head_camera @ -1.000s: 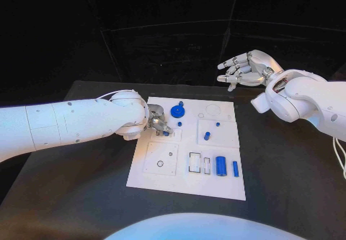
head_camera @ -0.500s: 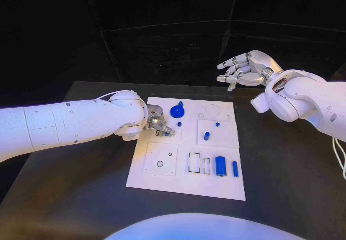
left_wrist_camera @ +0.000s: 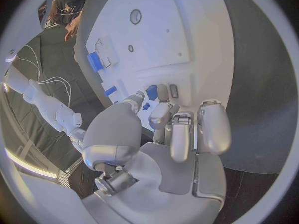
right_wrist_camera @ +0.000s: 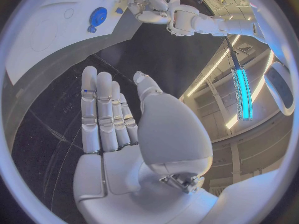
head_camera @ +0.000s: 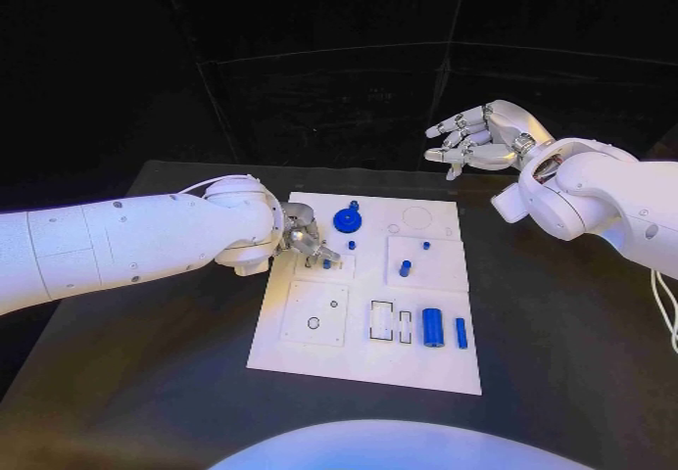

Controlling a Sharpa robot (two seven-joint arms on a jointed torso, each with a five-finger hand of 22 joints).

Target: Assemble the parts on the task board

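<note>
The board (head_camera: 370, 338) lies flat in the middle of the dark surface (head_camera: 565, 333). The left hand (head_camera: 306, 242) is down at the board's far left part, fingers (left_wrist_camera: 161, 115) curled together with their tips on or right at a small blue part (left_wrist_camera: 151, 91); whether they truly pinch it I cannot tell. A second tiny blue piece (left_wrist_camera: 145, 106) sits just beside the fingertips.

Other parts are on the board: a blue disc (head_camera: 348, 218) near the far edge, just beside the left hand; a small peg (head_camera: 406, 266) standing near the middle; a blue dot (head_camera: 425, 245) beyond it; and, toward the near right, a thick cylinder (head_camera: 432, 327) with a thin rod (head_camera: 460, 332) beside it, lying parallel.

The right hand (head_camera: 478, 138) hangs above the surface's far right side, well apart from the board, fingers (right_wrist_camera: 99, 112) straight and a little apart, holding nothing.
</note>
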